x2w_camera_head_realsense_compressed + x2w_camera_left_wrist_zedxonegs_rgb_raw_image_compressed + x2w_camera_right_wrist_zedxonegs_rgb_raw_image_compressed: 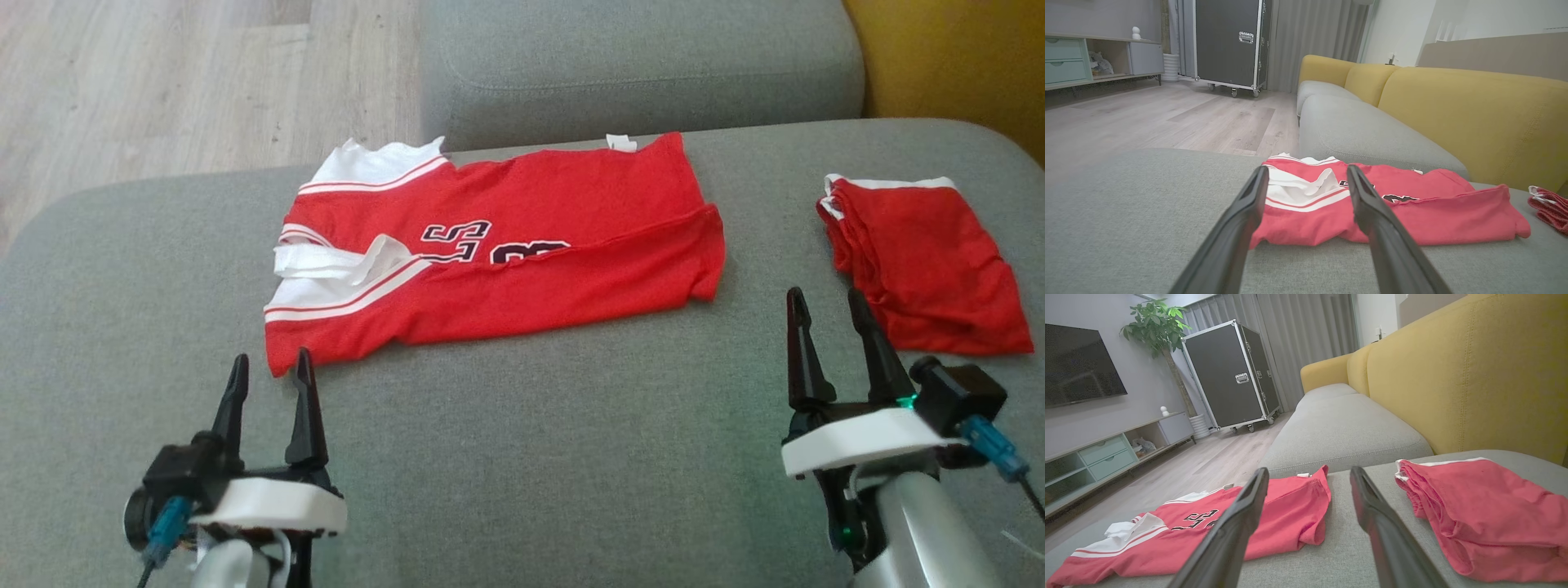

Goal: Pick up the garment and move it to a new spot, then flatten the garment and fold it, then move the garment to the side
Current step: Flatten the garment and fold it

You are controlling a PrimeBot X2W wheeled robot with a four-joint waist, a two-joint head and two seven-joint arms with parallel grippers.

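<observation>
A red jersey (522, 245) with white sleeves and black numbers lies folded lengthwise on the grey sofa cushion (522, 457); it also appears in the left wrist view (1412, 208) and the right wrist view (1274, 514). My left gripper (272, 384) is open just in front of the jersey's near left corner, holding nothing. My right gripper (831, 314) is open too, standing between the jersey's right end and a folded red pair of shorts (927, 261).
The folded red shorts (1490, 514) rest at the cushion's right. A second grey cushion (637, 65) and yellow backrest (955, 57) lie beyond. Wooden floor (163, 82) drops off at the far left. A black wheeled case (1229, 41) stands across the room.
</observation>
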